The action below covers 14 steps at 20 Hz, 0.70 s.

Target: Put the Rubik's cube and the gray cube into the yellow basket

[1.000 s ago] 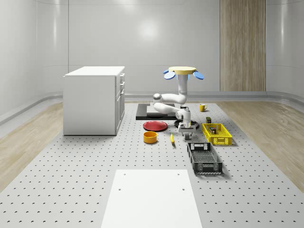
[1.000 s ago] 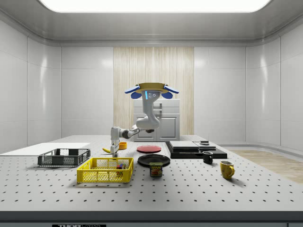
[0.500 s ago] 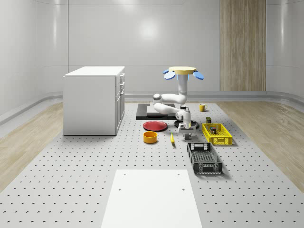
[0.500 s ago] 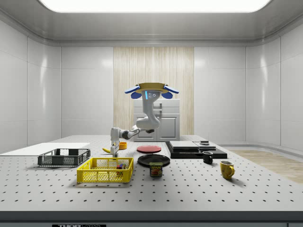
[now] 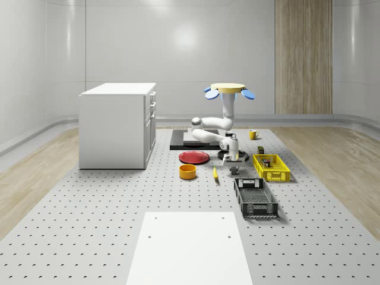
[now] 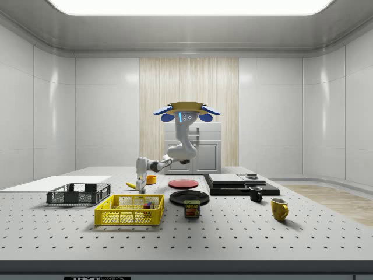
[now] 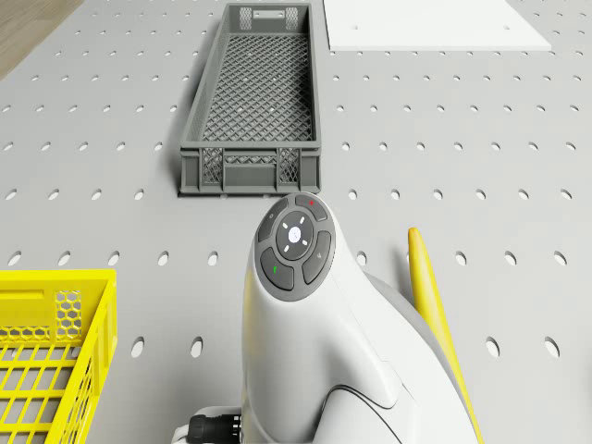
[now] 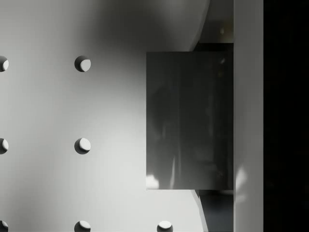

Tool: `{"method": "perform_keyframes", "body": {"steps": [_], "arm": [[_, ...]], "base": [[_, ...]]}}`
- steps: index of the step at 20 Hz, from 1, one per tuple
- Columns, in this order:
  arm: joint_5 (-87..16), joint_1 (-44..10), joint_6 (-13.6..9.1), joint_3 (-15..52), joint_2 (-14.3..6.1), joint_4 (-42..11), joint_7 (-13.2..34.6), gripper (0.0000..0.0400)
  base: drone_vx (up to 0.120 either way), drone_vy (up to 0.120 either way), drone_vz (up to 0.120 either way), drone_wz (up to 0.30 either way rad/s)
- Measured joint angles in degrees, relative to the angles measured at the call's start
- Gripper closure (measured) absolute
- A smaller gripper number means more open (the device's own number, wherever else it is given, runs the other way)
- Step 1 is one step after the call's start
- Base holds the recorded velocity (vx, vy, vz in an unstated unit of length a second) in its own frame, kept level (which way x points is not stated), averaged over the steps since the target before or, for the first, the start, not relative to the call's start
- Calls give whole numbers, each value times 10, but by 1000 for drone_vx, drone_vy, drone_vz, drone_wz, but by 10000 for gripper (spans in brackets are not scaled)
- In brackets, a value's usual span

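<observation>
The gray cube [image 8: 188, 121] rests on the perforated table, seen close in the wrist view with one white finger [image 8: 248, 116] right beside it. My gripper [image 5: 233, 171] points straight down, low over the table, between the banana [image 5: 215, 173] and the yellow basket [image 5: 279, 175]; it is open. In the side view the gripper [image 6: 140, 185] hangs just behind the yellow basket [image 6: 125, 217]. A small multi-coloured block, the Rubik's cube [image 6: 150, 205], lies inside that basket. The drone [image 5: 230, 89] hovers high over the table's middle, its arm reaching forward and down.
A gray mesh crate [image 5: 255, 197] stands in front of the gripper, a white mat [image 5: 190, 246] beyond it. A red plate [image 5: 194, 157], orange bowl [image 5: 188, 171], black plate [image 6: 189, 198], tin can [image 6: 192, 209], mugs [image 6: 279, 209] and a white cabinet [image 5: 117, 124] surround the area.
The gripper has stayed at the same height over the table. The drone and the objects have stayed where they were.
</observation>
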Motion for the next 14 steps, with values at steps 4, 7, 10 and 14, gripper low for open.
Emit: {"method": "perform_keyframes", "body": {"steps": [4,7,10,14], "arm": [[17,4,-9,19,-1,-7,0,149],[36,8,-18,39,-2,-14,0,150],[50,11,-24,55,-3,-19,0,150],[61,12,-27,66,-5,-22,1,150]], "base": [[0,0,30,0],[0,0,120,0],[0,0,120,0],[0,0,120,0]]}}
